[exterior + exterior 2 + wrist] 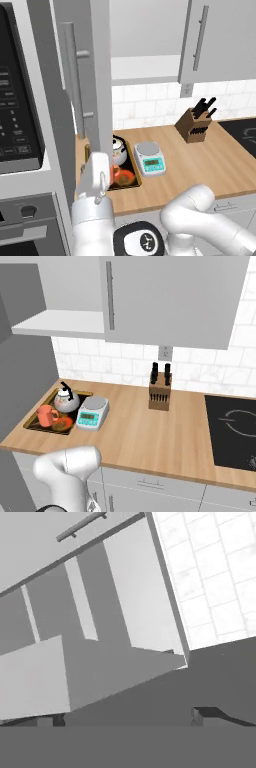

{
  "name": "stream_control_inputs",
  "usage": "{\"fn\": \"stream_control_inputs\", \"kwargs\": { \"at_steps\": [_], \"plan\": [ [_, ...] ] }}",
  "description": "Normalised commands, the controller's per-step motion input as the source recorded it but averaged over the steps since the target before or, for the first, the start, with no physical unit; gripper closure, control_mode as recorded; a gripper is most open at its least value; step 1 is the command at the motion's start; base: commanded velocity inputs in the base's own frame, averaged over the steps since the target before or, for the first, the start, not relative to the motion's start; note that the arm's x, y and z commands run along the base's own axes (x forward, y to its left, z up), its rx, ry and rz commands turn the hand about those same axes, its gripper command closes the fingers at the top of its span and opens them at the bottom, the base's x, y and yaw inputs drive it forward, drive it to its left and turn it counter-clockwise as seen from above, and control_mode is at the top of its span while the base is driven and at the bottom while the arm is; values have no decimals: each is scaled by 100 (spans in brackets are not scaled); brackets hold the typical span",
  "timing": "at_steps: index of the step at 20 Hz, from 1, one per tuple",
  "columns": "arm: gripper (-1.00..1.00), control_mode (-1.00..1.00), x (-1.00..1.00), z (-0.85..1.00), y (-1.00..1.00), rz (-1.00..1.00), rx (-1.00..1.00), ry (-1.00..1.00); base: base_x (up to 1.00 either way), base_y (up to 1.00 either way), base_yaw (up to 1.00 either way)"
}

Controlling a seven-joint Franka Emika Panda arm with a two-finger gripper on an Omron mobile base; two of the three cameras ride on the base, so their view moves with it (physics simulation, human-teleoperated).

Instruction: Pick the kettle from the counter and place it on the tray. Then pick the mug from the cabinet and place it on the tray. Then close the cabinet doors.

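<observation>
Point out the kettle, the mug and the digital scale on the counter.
kettle (pixel 66 401): right base view, on its round white body.
mug (pixel 46 416): right base view, on its orange-red side wall.
digital scale (pixel 95 404): right base view, on its round weighing plate.

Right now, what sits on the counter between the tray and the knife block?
The white digital scale, right beside the tray; from there to the knife block the counter is bare, in the right base view.

The arm (pixel 200 220) at the lower right of the left base view is glossy white with rounded segments; a black round cap with a small white mark sits at bottom centre.
</observation>
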Motion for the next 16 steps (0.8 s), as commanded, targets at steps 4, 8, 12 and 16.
{"fn": "stream_control_inputs", "kwargs": {
  "at_steps": [4,8,12,16],
  "plan": [
    [-100,-100,57,-18,-83,-31,8,5,0,0,0],
    [-100,-100,59,-18,-80,-28,9,1,0,0,0],
    [-100,-100,64,-12,-73,-25,9,0,0,0,0],
    [-100,-100,73,-3,-67,-18,9,0,0,0,0]
  ]
}}
